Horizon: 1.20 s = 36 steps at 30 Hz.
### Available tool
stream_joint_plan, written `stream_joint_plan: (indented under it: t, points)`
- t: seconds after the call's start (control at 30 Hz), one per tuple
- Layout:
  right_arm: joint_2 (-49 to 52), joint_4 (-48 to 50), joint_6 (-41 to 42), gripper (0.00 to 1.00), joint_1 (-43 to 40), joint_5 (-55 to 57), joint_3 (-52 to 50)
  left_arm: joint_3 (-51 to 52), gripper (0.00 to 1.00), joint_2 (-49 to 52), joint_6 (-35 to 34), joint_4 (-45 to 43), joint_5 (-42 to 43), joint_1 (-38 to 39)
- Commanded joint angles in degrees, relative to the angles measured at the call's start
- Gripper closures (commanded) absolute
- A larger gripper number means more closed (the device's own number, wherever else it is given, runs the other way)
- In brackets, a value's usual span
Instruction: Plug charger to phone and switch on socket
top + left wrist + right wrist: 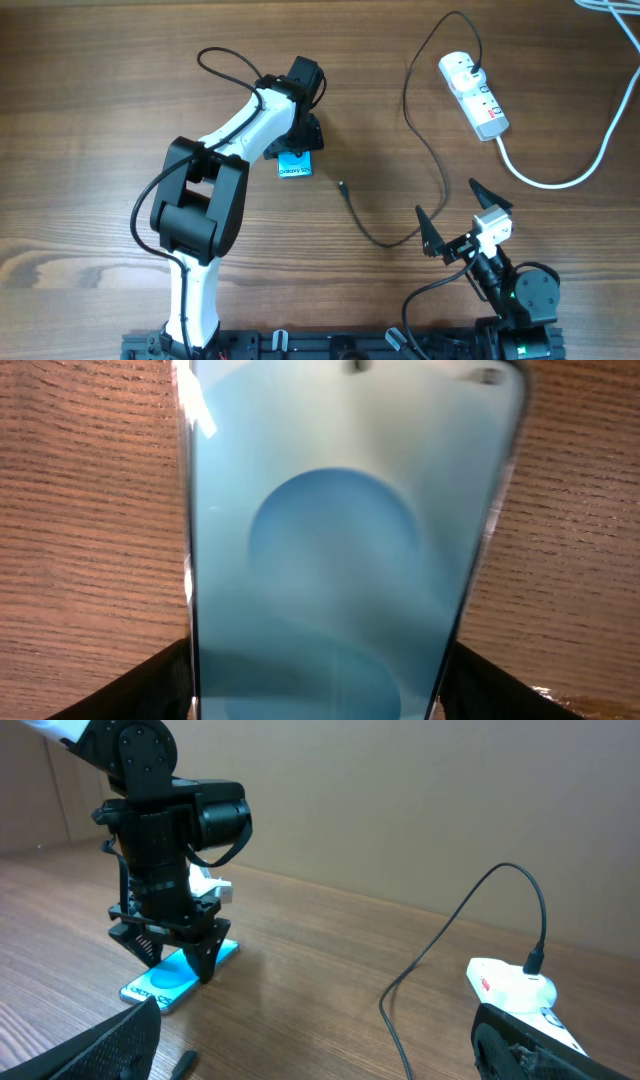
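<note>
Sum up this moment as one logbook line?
left gripper: straddling phone, grip unclear | right gripper: open, empty | phone: flat on table, screen up | charger: tip loose on table | socket: no gripper near

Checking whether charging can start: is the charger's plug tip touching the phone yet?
Apart. The overhead view shows a strip of bare table between the charger's plug tip and the phone.
</note>
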<state>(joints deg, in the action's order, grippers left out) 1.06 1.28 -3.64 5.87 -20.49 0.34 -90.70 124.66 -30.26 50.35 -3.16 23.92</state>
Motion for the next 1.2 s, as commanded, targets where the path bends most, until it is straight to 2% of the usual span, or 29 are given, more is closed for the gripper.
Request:
stream_joint_plan:
  t: [0.0, 0.13, 0.3, 0.67, 0.8, 0.97, 1.17]
  points:
    - [-0.1, 0.2, 0.8, 0.0, 0.1, 0.6, 0.0, 0.7, 0.26, 1.0, 0.0, 0.1, 0.3, -0.3]
    - [-0.1, 0.2, 0.8, 0.0, 0.1, 0.6, 0.0, 0.7, 0.26, 1.0, 0.0, 0.0, 0.3, -0.3]
    - [-0.1, 0.2, 0.8, 0.0, 0.1, 0.6, 0.0, 0.7, 0.21, 1.0, 0.0, 0.0, 0.3, -0.3]
    - [-0.1, 0.2, 0.8, 0.0, 0.1, 0.6, 0.0, 0.7, 0.3, 0.3, 0.0, 0.3, 0.6, -0.3]
    - [-0.1, 0.2, 0.7, 0.0, 0.1, 0.6, 0.0, 0.7, 0.31, -2.3, 0.0, 0.4, 0.8, -0.5]
    - [-0.1, 0.2, 0.8, 0.0, 0.1, 0.6, 0.0, 0.7, 0.3, -3.9, 0.3, 0.2, 5.4, -1.5]
    - [-0.1, 0.2, 0.8, 0.0, 0.1, 0.6, 0.0, 0.7, 0.31, -3.9, 4.6, -2.6, 16.6, -5.2]
